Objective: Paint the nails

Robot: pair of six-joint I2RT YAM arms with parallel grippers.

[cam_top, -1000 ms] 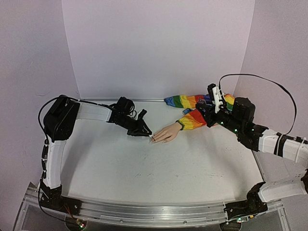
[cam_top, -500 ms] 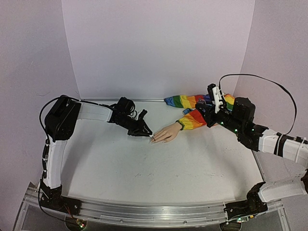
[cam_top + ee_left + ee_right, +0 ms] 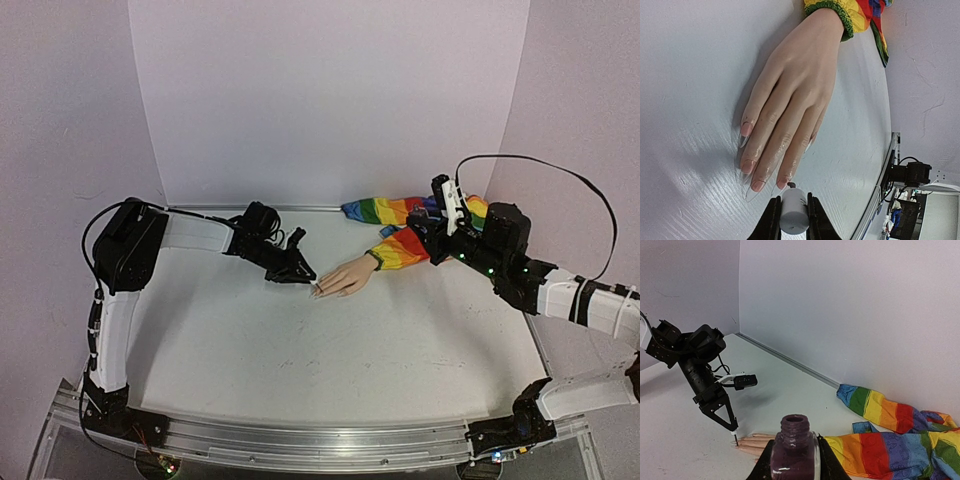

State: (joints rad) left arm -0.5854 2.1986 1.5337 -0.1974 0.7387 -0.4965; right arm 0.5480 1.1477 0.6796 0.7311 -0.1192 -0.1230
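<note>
No shift from the earlier frames is seen. The left gripper (image 3: 296, 268) is kept closed on a white brush handle (image 3: 794, 216), its tip set at the nails (image 3: 758, 185) of the mannequin hand (image 3: 345, 277), which is laid mid-table. An open purple bottle (image 3: 794, 440) is clamped by the right gripper (image 3: 796, 467). Bare table (image 3: 330, 370) is left towards the near rail

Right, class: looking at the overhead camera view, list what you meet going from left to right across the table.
left arm → mannequin hand → rainbow sleeve → right arm
</note>
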